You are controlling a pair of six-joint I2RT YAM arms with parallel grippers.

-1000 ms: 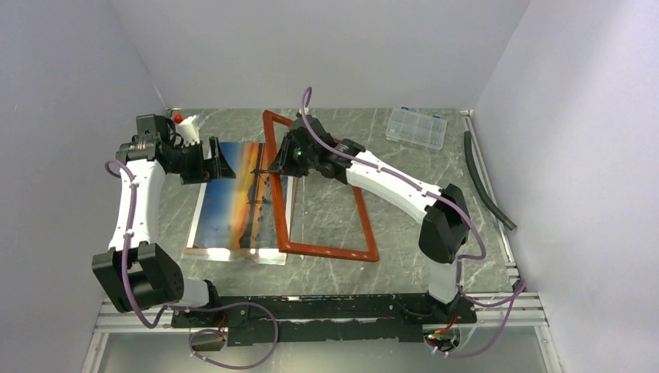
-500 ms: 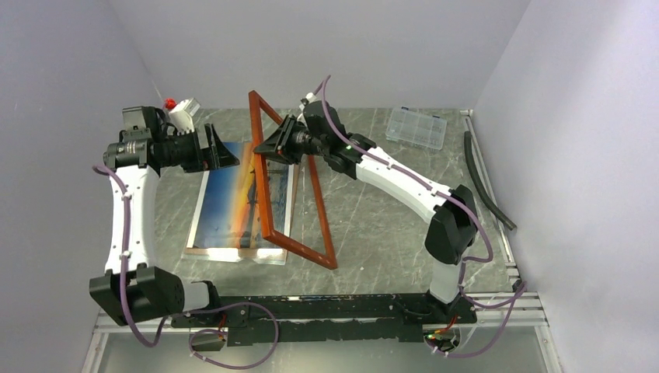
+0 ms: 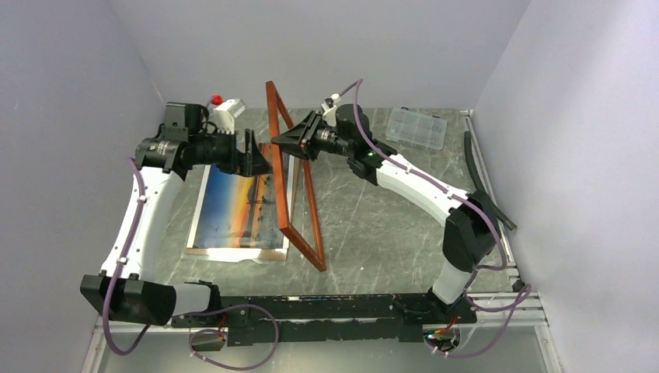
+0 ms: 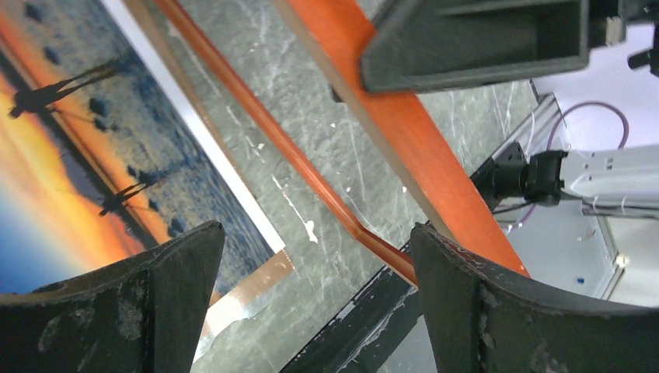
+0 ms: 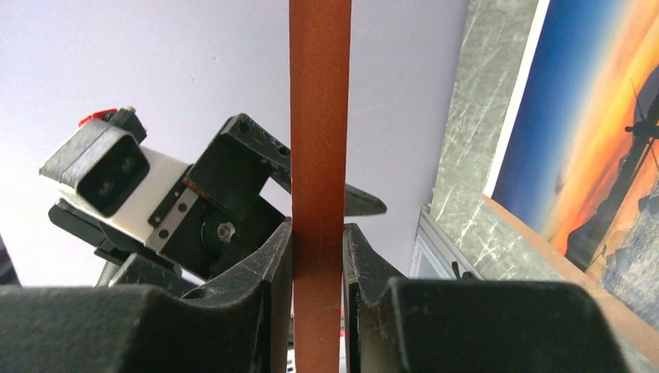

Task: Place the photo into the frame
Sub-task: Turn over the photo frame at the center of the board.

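The photo [image 3: 233, 203], an orange sunset print, lies face up on the table at the left; it also shows in the left wrist view [image 4: 62, 155] and the right wrist view [image 5: 598, 132]. The frame [image 3: 278, 194], with a thin reddish-orange border, stands almost on edge, its lower bar on the table by the photo's right side. My right gripper [image 3: 290, 141] is shut on its raised bar [image 5: 319, 116], one finger on each face [image 5: 319, 233]. My left gripper [image 3: 260, 159] hangs open just left of the frame, above the photo, with nothing between its fingers [image 4: 315, 233]; the frame's bar [image 4: 420, 140] runs beyond them.
A brown backing board [image 3: 233, 252] lies under the photo, its edge showing at the near side. A clear compartment box [image 3: 417, 127] sits at the back right. A black hose [image 3: 486, 183] runs along the right rail. Walls close in on three sides.
The right gripper has lifted the frame from a tilt to standing nearly upright. The left arm has risen and swung right, up to the frame.
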